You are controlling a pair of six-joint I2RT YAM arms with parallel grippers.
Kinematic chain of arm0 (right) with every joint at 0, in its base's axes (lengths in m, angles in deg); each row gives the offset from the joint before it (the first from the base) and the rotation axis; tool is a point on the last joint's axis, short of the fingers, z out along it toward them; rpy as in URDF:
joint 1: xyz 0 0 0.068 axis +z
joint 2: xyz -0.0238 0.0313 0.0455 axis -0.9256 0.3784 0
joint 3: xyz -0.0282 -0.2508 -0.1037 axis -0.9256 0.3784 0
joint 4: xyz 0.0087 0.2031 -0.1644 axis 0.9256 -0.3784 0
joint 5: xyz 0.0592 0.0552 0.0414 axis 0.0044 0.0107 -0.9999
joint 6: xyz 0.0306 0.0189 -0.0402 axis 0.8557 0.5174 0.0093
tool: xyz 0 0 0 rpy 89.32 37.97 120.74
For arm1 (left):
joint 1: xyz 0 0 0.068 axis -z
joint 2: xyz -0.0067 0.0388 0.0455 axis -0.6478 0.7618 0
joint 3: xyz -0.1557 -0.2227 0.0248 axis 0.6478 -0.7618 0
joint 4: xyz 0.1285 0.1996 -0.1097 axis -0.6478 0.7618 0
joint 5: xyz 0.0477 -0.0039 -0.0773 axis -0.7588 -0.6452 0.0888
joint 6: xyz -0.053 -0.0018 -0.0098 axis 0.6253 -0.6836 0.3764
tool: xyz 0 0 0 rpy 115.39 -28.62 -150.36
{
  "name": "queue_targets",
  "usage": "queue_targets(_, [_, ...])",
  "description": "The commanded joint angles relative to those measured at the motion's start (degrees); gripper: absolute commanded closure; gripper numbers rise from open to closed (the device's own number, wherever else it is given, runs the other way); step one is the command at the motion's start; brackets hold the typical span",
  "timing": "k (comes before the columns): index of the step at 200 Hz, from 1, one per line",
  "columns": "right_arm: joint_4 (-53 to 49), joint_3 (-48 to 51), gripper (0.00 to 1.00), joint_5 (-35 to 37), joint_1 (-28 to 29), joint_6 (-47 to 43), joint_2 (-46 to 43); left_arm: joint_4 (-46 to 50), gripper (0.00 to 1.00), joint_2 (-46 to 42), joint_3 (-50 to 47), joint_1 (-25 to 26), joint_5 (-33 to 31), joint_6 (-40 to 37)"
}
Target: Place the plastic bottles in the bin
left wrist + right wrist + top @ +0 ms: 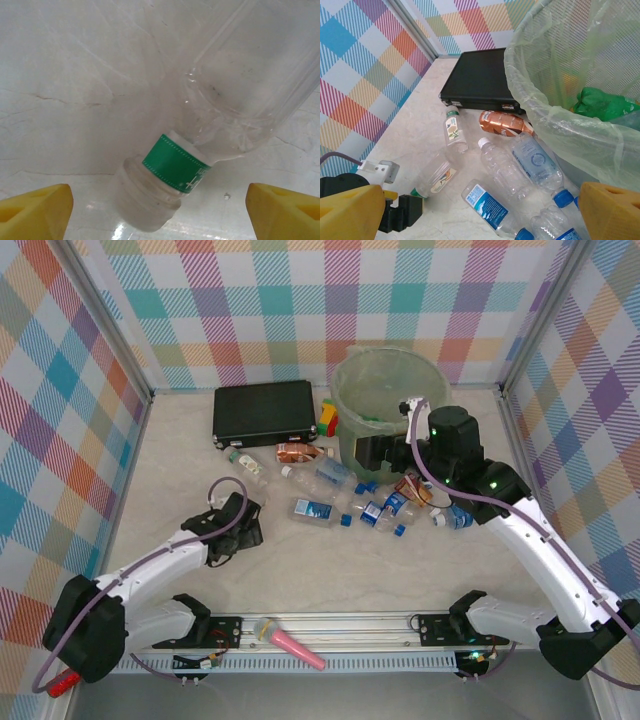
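Observation:
Several plastic bottles [330,495] lie on the table in front of the bin [390,370], among them a copper-labelled one [502,122] and a blue-labelled one [492,207]. My left gripper [160,215] is low over a clear bottle [240,75] with a green neck band. Its yellow fingertips [35,210] stand wide on either side of the white cap, with gaps on both sides. In the top view this left gripper [245,512] is left of the pile. My right gripper [368,455] hovers open beside the bin's wall [555,100], above the bottles. Something green [600,102] lies inside the bin.
A flat black case [263,412] lies at the back, left of the bin. A pink stick [290,643] rests on the rail at the near edge. Checked walls close the table on three sides.

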Motion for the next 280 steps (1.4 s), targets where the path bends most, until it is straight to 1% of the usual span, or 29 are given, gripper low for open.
queue_targets(1, [1.64,0.81,0.01,-0.91,0.34,0.33,-1.41,-3.03,0.14,2.29,1.21,-0.62,2.82,-1.29])
queue_targets(32, [1.88,1.19,0.01,-0.82,0.35,0.34,-1.61,-5.57,0.23,6.04,1.88,-0.53,8.59,-2.66])
queue_targets(44, [2.02,1.33,0.01,-0.87,0.35,0.47,-1.65,-6.51,0.26,6.51,1.79,-0.38,10.09,-2.73])
queue_targets(53, [2.12,1.53,0.01,-0.87,0.35,0.56,-1.77,-6.91,0.31,6.61,1.67,-0.2,10.62,-2.7])
queue_targets(81, [2.21,1.86,0.01,-1.15,0.35,0.71,-1.85,-7.07,0.36,7.39,1.64,0.26,10.05,-2.05])
queue_targets(102, [2.37,2.01,0.01,-1.39,0.35,0.86,-1.87,-6.65,0.42,8.95,2.56,0.35,10.19,-2.25])
queue_targets(117, [2.35,2.0,0.01,-1.68,0.35,1.02,-1.96,-6.33,0.43,9.98,3.06,0.39,10.3,-2.2])
queue_targets(129, [2.41,2.01,0.01,-1.77,0.35,1.17,-2.05,-6.26,0.46,10.59,3.15,0.51,10.46,-2.13])
queue_targets(141, [2.4,1.95,0.01,-1.85,0.35,1.29,-2.18,-6.02,0.47,11.0,3.24,0.69,10.49,-2.06])
queue_targets(155, [2.53,1.93,0.01,-2.0,0.35,1.43,-2.4,-5.81,0.54,11.05,3.32,0.85,10.24,-2.09])
queue_targets(164, [2.5,1.92,0.01,-2.2,0.35,1.54,-2.49,-5.67,0.56,10.65,3.24,0.97,10.0,-1.97])
queue_targets(179, [2.78,1.92,0.01,-2.26,0.35,1.86,-2.51,-5.47,0.64,9.74,3.08,1.22,9.74,-1.99])
queue_targets(188, [2.79,1.92,0.01,-2.38,0.35,1.95,-2.58,-5.27,0.65,8.9,2.96,1.53,9.75,-2.05])
queue_targets(197, [2.71,1.74,0.01,-2.37,0.35,2.37,-2.58,-5.16,0.7,7.79,2.85,1.99,9.76,-2.23])
queue_targets(222, [2.94,1.36,0.01,-3.81,0.35,3.55,-2.45,-3.76,0.7,3.22,3.61,4.67,8.09,-2.76])
queue_targets(240, [3.88,1.2,0.0,-7.54,0.35,4.07,-1.83,-3.49,0.7,-0.96,4.47,7.06,7.77,-3.81])
queue_targets(272, [6.1,1.21,0.13,-14.12,0.35,5.61,-0.71,-4.41,0.69,-8.22,6.78,12.05,7.67,-7.24])
queue_targets(280, [6.15,1.01,0.15,-16.02,0.37,6.03,-0.12,-5.01,0.68,-9.85,7.39,13.62,7.46,-8.57])
